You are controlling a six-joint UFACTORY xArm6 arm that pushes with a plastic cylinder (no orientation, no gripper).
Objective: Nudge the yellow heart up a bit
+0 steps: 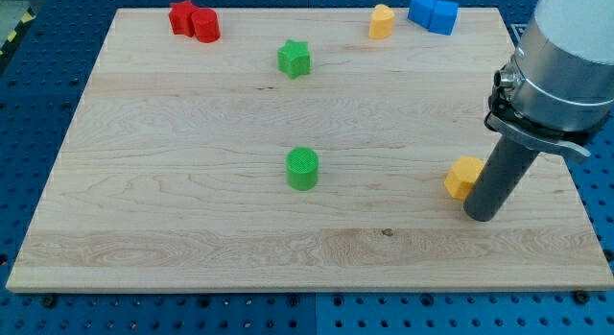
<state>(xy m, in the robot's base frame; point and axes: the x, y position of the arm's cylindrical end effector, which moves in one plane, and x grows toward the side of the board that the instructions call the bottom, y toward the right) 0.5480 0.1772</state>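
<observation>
Claw: none is fitted or in view, so whether it is wide, narrow or holding cannot be told. The arm ends in a straight dark rod, and the tip (482, 216) rests on the table (192, 229) near the view's right edge.

Position of tip: just beside a yellow angular block (464, 177), at that block's lower right, touching or nearly so.

Task item: the yellow heart (382, 21), judged so by its rounded outline, stands near the view's top, right of centre, just left of two blue blocks (434, 12) that touch each other. It is well apart from the tip.

Progress: judged not begun. The tip has yet to get below the heart; the push towards the view's top is all still to do, with little table left above the heart.

Materials: the table is pale wood with visible grain, laid on a blue perforated base. The blocks look like matte, smooth plastic. Also present are a green star (295, 59), a green cylinder (302, 168) and two touching red blocks (194, 21).
</observation>
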